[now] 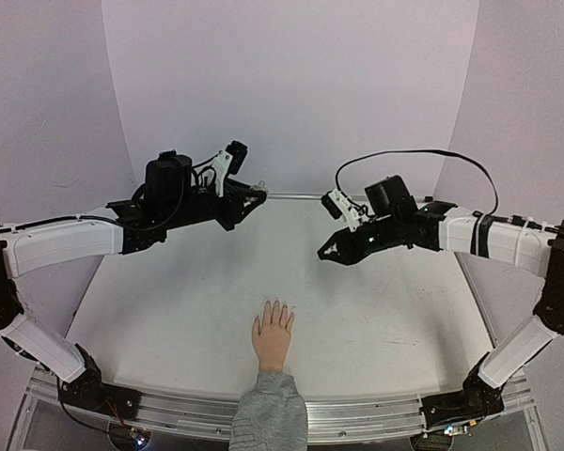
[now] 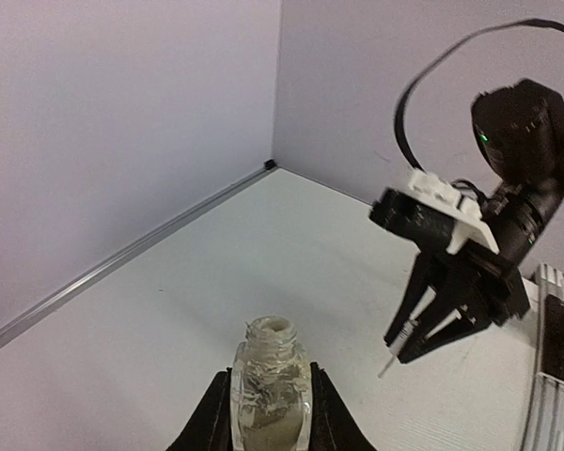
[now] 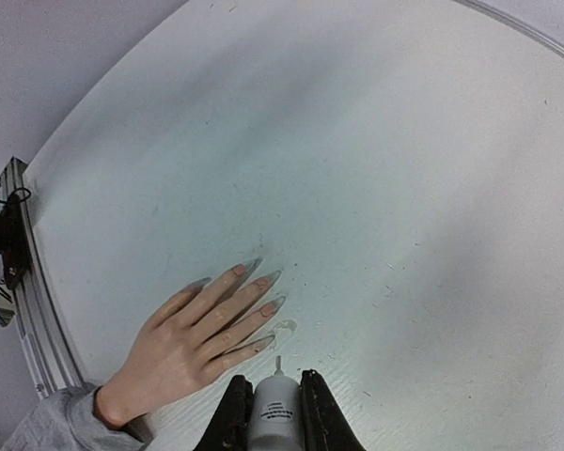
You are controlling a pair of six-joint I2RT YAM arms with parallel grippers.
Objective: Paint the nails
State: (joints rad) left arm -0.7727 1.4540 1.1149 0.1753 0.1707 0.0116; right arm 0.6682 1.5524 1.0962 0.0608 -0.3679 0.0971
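Right gripper [image 3: 273, 393], pinching the brush cap [image 3: 276, 415], hangs above the nails [image 3: 270, 308], where a shaky descent could smear the hand [image 3: 183, 343]; left gripper [image 2: 270, 413] clasps the open bottle [image 2: 270, 381].

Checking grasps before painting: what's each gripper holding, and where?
The left gripper holds the open bottle by its body, neck free. The right gripper holds the brush by its white cap, bristle end sticking out.

Even diffuse light, lilac cast; faint shadow beside hand [image 3: 183, 343]; fisheye-bent edges; wrist views soft.
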